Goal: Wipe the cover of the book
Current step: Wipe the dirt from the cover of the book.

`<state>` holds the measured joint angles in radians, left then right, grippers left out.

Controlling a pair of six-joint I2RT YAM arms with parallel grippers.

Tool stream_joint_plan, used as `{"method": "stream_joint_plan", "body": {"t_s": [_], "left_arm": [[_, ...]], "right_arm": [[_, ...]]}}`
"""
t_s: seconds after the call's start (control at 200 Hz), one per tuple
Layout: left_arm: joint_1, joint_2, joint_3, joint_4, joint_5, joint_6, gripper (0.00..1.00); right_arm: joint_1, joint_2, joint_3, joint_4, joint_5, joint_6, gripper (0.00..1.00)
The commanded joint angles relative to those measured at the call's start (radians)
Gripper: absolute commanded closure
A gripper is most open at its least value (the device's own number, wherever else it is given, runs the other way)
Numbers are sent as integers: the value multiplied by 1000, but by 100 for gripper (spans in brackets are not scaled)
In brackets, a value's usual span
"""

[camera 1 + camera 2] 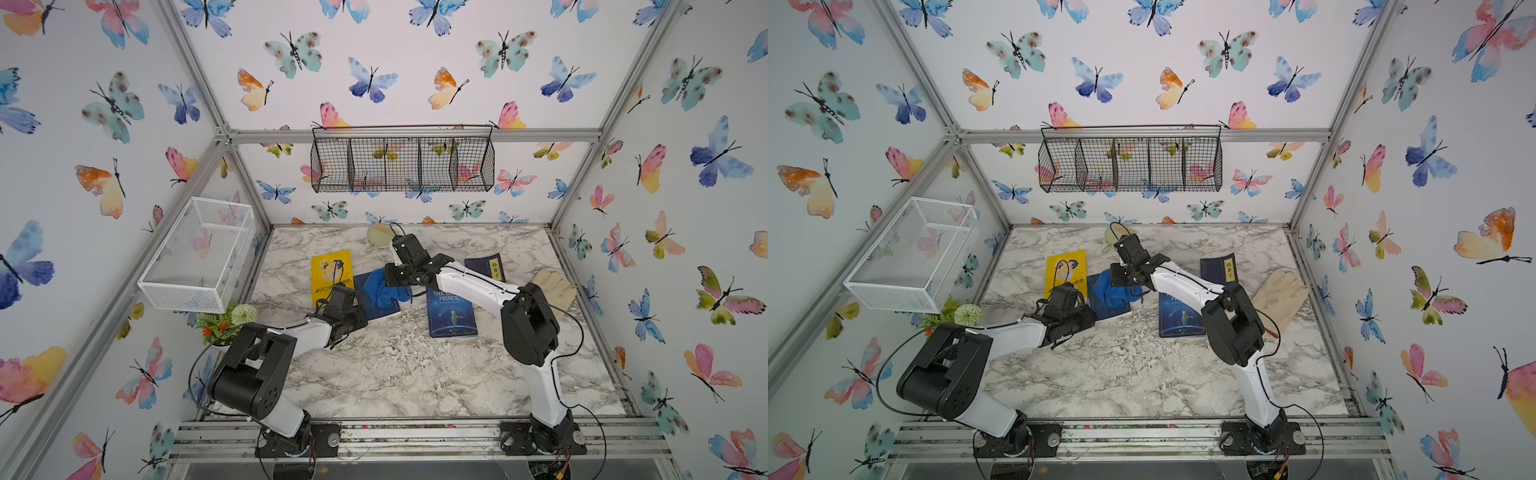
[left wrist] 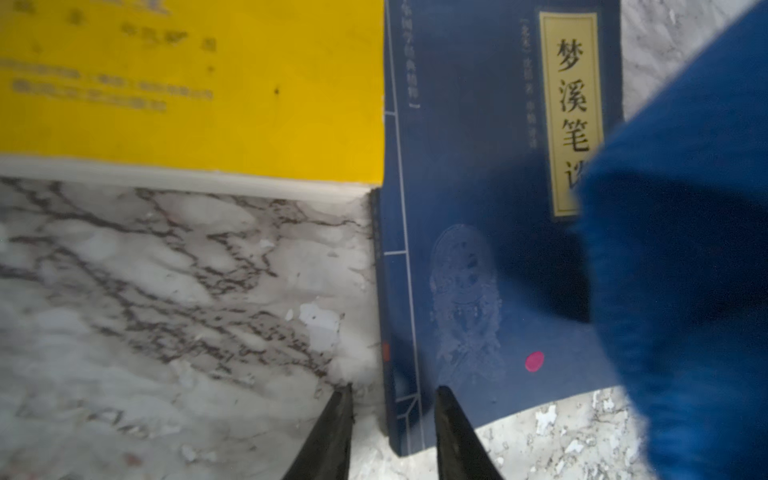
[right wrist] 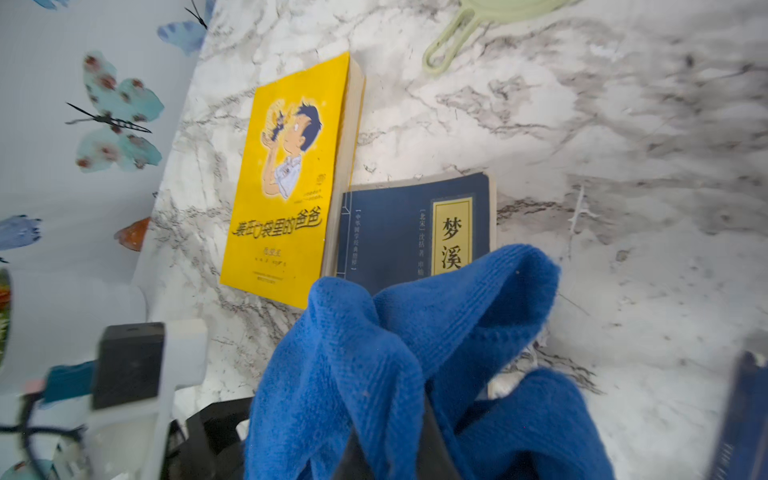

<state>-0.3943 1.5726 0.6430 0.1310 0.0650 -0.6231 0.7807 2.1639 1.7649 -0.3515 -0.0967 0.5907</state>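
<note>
Right gripper (image 1: 392, 279) clenched on blue cloth (image 3: 374, 353), which hung in the air above navy book (image 2: 478, 208) | left gripper (image 2: 392, 390) jaws stood parted astride the book's spine corner, gripping nothing | book lay flat on marble table (image 1: 395, 365), just beside yellow book (image 3: 286, 178)

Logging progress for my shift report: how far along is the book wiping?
Done: the right hand grips the blue cloth and has it above the navy book. In hand: bringing the cloth to the book, with the left hand open astride the book's edge. Left: wiping the cover, pink spot and all.
</note>
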Motion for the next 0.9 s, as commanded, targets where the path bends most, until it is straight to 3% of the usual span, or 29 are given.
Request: {"method": "stream_joint_plan", "body": {"t_s": [0.0,0.33,0.696,0.791,0.896], "left_arm": [[4,56,6,21,38,19,72],[6,74,-17,9,21,35,85],[7,66,-56,9,25,28,88],[7,52,-68,9,22,23,88],[6,40,-72,8,17,23,88]], "right_arm": [[9,96,30,9,-22,16,96],[13,328,76,30,-9,43,97],[35,575,370,18,0,125,97],[36,530,285,37,-24,120,97],[42,399,57,90,-17,98,98]]}}
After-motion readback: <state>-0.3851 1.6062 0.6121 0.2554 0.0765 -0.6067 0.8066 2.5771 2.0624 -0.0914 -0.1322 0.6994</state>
